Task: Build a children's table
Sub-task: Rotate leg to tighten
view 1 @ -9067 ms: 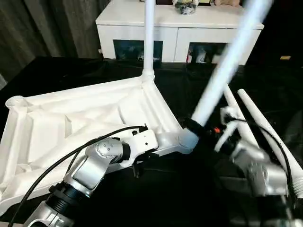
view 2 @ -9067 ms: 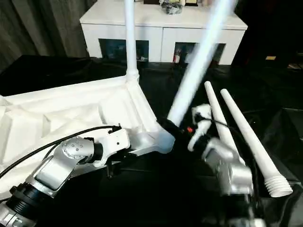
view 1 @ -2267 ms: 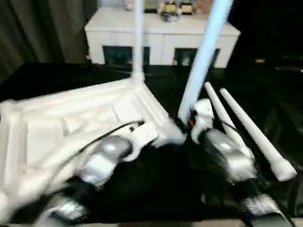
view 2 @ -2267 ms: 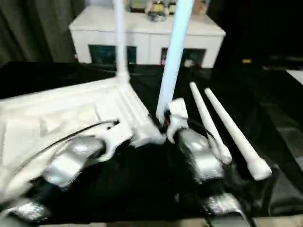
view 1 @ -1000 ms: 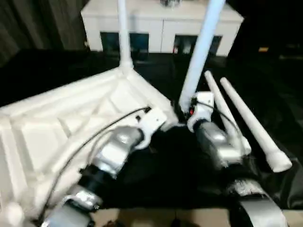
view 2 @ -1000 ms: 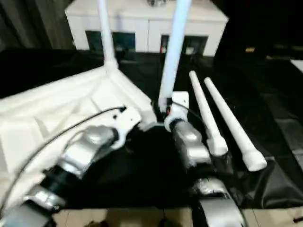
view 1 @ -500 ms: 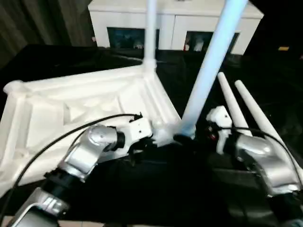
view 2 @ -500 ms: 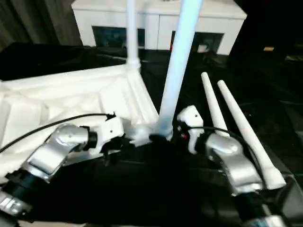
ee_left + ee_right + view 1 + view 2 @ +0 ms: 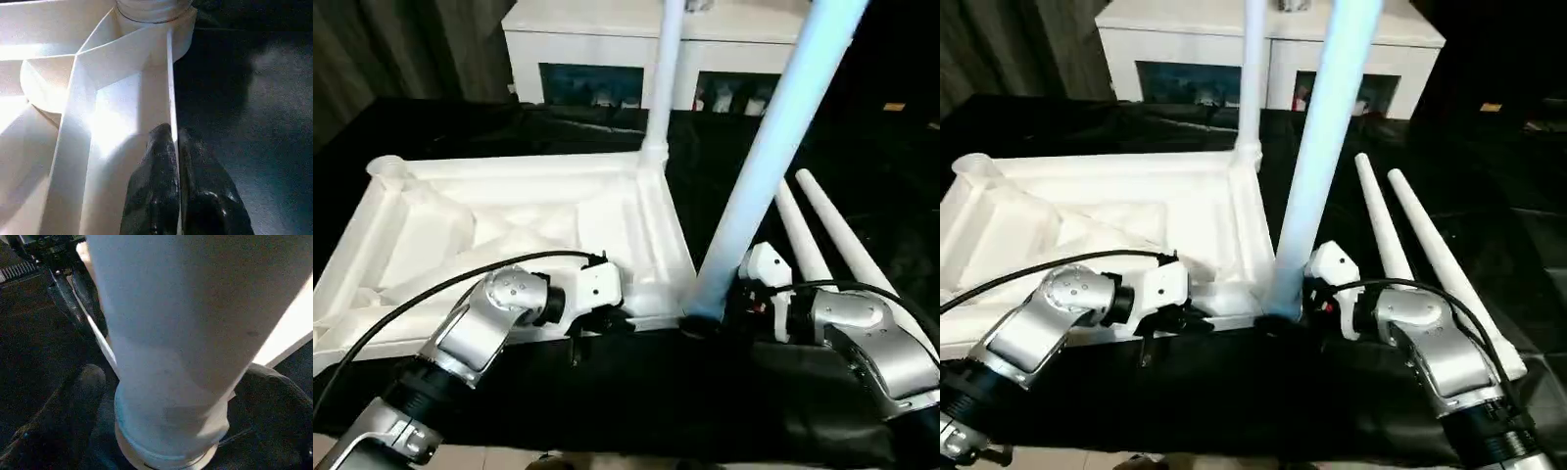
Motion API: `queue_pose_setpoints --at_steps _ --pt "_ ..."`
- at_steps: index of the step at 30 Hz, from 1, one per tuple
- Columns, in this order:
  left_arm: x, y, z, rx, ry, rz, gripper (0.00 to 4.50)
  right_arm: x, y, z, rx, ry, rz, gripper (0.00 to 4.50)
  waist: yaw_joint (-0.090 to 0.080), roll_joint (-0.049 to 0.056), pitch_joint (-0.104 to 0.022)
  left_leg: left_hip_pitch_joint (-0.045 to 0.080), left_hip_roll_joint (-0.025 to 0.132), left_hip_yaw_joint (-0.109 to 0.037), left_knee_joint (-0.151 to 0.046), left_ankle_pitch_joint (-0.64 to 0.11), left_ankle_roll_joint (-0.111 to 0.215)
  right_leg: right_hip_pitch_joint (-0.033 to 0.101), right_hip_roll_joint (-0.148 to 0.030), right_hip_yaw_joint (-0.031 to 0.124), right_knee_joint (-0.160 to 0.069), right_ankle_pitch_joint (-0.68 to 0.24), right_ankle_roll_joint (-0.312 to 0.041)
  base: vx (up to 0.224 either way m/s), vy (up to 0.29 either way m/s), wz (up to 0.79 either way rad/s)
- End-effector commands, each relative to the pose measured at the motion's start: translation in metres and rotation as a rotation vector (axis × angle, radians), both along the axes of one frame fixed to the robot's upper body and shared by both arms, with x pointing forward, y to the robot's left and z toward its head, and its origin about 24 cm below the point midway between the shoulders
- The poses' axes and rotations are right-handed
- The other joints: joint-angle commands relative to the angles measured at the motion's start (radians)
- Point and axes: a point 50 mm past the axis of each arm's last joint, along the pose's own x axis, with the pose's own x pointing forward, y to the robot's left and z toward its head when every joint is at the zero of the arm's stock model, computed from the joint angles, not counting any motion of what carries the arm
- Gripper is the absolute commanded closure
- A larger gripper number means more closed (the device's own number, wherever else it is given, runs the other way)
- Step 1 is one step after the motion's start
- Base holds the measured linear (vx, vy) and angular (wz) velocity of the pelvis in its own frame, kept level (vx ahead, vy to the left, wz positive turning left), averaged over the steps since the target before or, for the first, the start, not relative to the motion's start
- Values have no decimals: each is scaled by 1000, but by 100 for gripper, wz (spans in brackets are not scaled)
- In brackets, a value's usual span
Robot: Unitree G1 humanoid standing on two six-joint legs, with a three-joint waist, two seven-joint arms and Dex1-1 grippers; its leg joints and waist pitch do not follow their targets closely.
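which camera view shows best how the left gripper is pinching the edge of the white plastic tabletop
The left wrist view: the left gripper has its black fingers shut on the white plastic tabletop's thin side wall. The head views show it from above, its fingertips hidden; the right wrist view shows it small in a corner.

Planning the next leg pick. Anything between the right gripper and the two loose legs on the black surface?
Nothing visible. The two loose legs lie side by side on the black surface just beyond the right gripper, whose fingers flank the standing leg at its base in the tabletop corner socket.
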Motion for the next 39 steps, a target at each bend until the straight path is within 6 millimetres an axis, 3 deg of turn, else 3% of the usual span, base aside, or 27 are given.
queue_pose_setpoints --at_steps 1,13,15,23,32,33,34,36,39 --pt "-1 -7 7 -16 -39 -56 450 -1 0 -3 -14 9 16 29 -2 -8 -69 14 23 -9 -77 -294 11 43 -23 31 -71 -323 -170 0 0 0" --pt "1 -5 7 -7 -47 -49 450 -1 -3 -7 -10 34 22 128 1 -8 -78 11 20 -3 -64 -204 47 48 -19 33 -53 -175 -219 0 0 0" --pt "1 -4 7 -5 -47 -48 450 -1 -2 -7 0 35 19 159 1 -9 -78 12 21 -3 -64 -202 49 48 -20 33 -53 -179 -218 0 0 0" --pt "1 -3 4 -7 -38 -33 450 6 5 -11 76 33 -71 175 -3 -10 -72 13 19 -5 -69 -276 21 42 -21 33 -65 -308 -182 0 0 0" --pt "20 -17 0 -78 -61 246 450 23 30 -36 104 46 -419 176 -28 -10 -71 13 16 -12 -76 -341 -30 35 -17 32 -74 -396 -146 0 0 0" --pt "25 -23 0 -93 -62 317 450 29 33 -41 84 47 -522 176 -33 -7 -70 17 13 -11 -74 -365 -34 26 -17 33 -78 -424 -141 0 0 0" --pt "31 -34 -2 -109 -52 413 450 38 39 -51 42 40 -681 176 -36 -11 -70 17 12 -13 -73 -369 -43 28 -17 31 -81 -447 -135 0 0 0" --pt "36 -43 -4 -106 -67 480 450 45 49 -54 39 30 -764 176 -40 -8 -71 14 8 -16 -73 -369 -46 30 -19 28 -85 -475 -119 0 0 0" --pt "42 -52 -8 -85 -96 551 450 52 64 -57 51 41 -843 176 -47 -9 -71 21 3 -13 -70 -394 -29 22 -14 25 -97 -491 -102 0 0 0"
